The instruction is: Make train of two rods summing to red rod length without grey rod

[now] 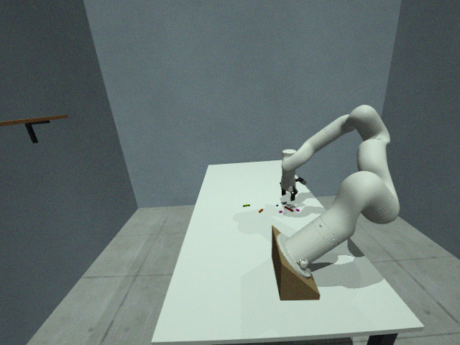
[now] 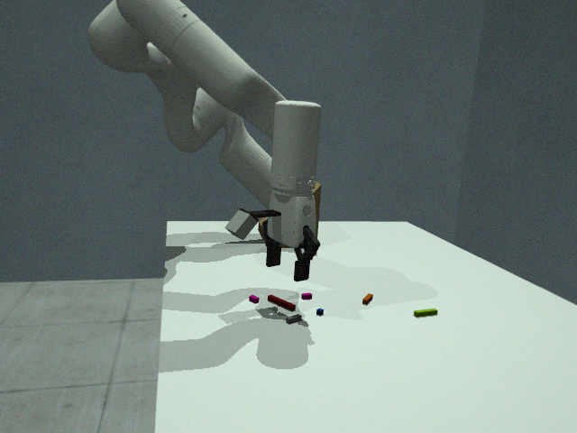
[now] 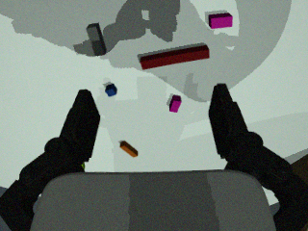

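Note:
My gripper (image 2: 286, 266) is open and empty and hangs above the table. In the wrist view (image 3: 152, 99) its fingers frame the small rods below. The red rod (image 2: 281, 302) lies flat, with one magenta rod (image 2: 306, 296) on its right and another magenta rod (image 2: 253, 299) on its left. In the wrist view the red rod (image 3: 175, 57) lies ahead of the fingers, and one magenta rod (image 3: 175, 103) sits between them, right of the middle. The lime rod (image 2: 425, 312) lies far to the right, apart from the others. The orange rod (image 2: 367, 299) lies between it and the cluster.
A blue rod (image 2: 319, 311) and a grey rod (image 2: 293, 318) lie in front of the red rod. The arm's wooden wedge base (image 1: 291, 272) stands on the table on the side away from the rods. The table's left edge (image 2: 162, 298) is near the cluster.

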